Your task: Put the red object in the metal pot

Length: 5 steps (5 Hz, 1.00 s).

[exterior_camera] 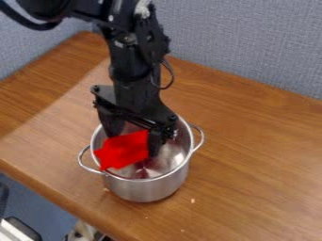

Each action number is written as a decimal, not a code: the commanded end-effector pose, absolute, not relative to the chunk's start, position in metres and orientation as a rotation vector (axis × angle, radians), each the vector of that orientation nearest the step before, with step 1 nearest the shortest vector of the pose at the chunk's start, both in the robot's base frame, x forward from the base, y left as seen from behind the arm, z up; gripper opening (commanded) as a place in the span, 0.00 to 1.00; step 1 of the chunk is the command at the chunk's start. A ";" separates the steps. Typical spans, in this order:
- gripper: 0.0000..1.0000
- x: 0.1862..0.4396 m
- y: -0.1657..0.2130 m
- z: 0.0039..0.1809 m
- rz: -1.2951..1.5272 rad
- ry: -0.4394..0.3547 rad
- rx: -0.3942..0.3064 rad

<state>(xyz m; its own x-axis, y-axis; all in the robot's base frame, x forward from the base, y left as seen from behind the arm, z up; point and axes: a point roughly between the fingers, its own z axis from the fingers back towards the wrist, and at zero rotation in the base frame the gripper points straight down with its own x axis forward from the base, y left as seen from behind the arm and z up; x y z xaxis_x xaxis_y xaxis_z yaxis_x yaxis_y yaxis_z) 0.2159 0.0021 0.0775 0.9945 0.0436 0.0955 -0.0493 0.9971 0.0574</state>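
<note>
The metal pot [153, 184] stands on the wooden table near its front edge, shiny, with small loop handles. The red object [122, 151] is inside it, leaning against the left inner wall with its top just at the rim. My gripper [135, 134] hangs straight above the pot's left half, fingertips at about rim height. Its black fingers [108, 120] stand apart on either side of the red object's top, and it looks open, no longer pinching the object. The lower end of the red object is hidden inside the pot.
The brown wooden table [251, 141] extends to the right and back, its front edge running close below the pot. A blue-grey wall [251, 38] stands behind. The black arm [132, 47] rises from the gripper toward the upper left.
</note>
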 end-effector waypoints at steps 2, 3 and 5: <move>1.00 0.224 0.002 0.083 0.035 -0.132 0.071; 1.00 0.225 0.001 0.082 0.034 -0.132 0.072; 1.00 0.227 -0.001 0.078 0.032 -0.131 0.076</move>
<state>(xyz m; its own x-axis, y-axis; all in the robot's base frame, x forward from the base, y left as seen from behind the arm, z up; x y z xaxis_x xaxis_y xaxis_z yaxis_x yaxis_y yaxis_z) 0.2206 0.0011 0.0708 0.9939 0.0454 0.1008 -0.0522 0.9965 0.0659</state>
